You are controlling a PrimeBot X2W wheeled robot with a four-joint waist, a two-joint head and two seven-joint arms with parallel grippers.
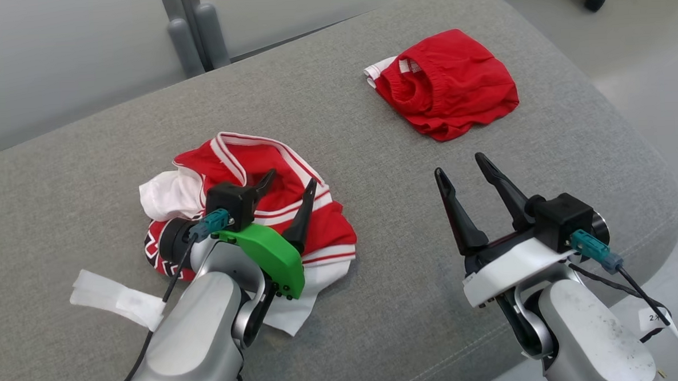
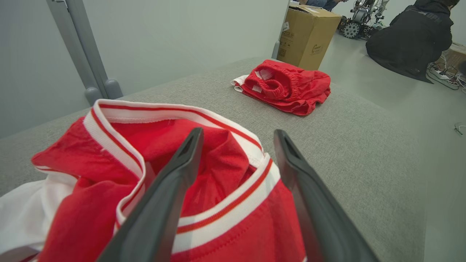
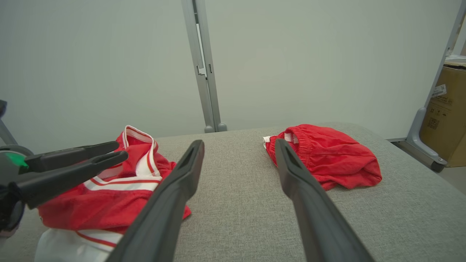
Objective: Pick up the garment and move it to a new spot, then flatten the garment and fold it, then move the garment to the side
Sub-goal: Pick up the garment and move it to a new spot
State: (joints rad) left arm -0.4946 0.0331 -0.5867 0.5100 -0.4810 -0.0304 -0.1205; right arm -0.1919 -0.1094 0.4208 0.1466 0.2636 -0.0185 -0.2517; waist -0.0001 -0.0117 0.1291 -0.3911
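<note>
The garment (image 1: 257, 159), a crumpled red top with white and red striped trim, lies bunched on the left part of the grey cushion (image 1: 377, 280). My left gripper (image 1: 293, 179) hovers just over it, open, nothing between its fingers. In the left wrist view the left gripper (image 2: 238, 134) points across the garment's (image 2: 72, 171) striped collar. My right gripper (image 1: 460, 164) is open over bare cushion to the right of the garment. In the right wrist view, the right gripper (image 3: 239, 142) faces the wall, with the garment (image 3: 109, 207) and the left gripper (image 3: 121, 150) at its left.
Folded red shorts (image 1: 454, 85) rest at the far right of the cushion (image 2: 364, 153). The cushion's rounded edge (image 1: 646, 160) drops to the floor on the right. A cardboard box (image 2: 309, 34) and a crouching person (image 2: 411, 40) are beyond. A grey post (image 1: 194, 31) stands behind.
</note>
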